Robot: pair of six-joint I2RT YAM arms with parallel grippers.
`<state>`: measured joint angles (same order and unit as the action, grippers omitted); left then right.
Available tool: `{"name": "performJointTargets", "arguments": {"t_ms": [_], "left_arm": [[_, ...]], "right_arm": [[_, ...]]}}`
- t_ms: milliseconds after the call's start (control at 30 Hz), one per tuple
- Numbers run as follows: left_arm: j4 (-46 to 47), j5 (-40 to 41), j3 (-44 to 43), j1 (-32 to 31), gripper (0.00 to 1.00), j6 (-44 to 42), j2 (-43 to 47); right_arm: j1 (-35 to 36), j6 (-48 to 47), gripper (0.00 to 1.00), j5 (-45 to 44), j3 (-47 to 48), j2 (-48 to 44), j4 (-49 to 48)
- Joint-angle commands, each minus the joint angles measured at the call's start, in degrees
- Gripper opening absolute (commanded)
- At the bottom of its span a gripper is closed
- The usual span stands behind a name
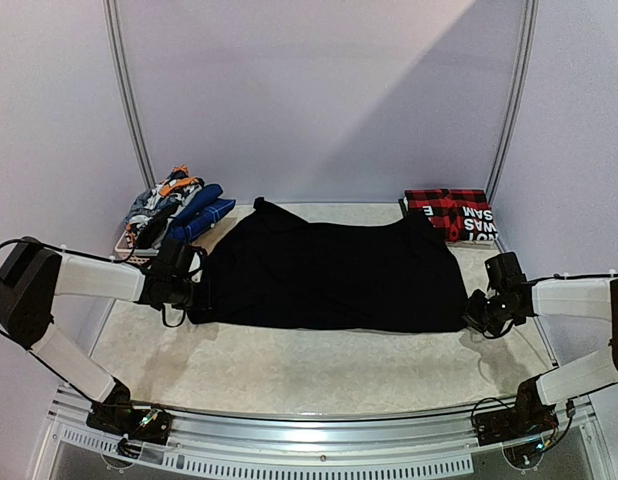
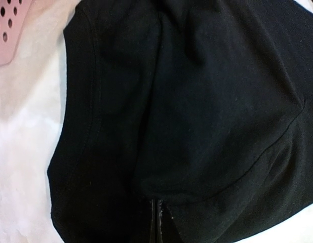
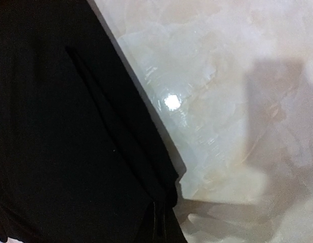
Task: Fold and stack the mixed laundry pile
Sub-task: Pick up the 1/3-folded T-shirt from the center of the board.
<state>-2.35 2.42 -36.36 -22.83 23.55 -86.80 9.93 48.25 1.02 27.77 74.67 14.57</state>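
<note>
Inspection at this moment found the black garment [image 1: 329, 275] spread flat across the middle of the table [image 1: 289, 370]. Its long axis ran left to right, parallel to the near edge. A small peak of cloth pointed toward the back wall on the left side. Which end was the waist or hem could not be determined.

The left gripper [image 1: 179, 282] stood at the garment's left edge and the right gripper [image 1: 486, 312] at its right near corner. Both sets of jaws were fully closed. In each wrist view a thin pinch of black cloth ran in between the fingertips. Each arm was therefore judged to have hold of the garment's edge, not the bare table.

The remaining laundry pile [image 1: 174, 205] sat at the back left, heaped on the basket [image 2: 5, 35], just beside the garment's far-left corner. A folded red plaid piece [image 1: 451, 212] lay at the back right.

The step in hand was judged to be a fold of the spread garment. To do it well, both arms should lift together and only enough to clear the table. They should carry the near edge toward the far edge at an even pace, so the crease runs along the long axis. Tension between the grips should stay level. The left arm should keep clear of the pile.
</note>
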Motion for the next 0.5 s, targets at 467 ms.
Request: {"name": "performJointTargets", "arguments": {"t_ms": [467], "left_arm": [[-2.62, 7.7, -8.08, 0.94, 0.0, -2.89, -5.0]], "right_arm": [[-0.44, 1.33, 0.0, -6.85, -1.01, -6.34, 11.07]]}}
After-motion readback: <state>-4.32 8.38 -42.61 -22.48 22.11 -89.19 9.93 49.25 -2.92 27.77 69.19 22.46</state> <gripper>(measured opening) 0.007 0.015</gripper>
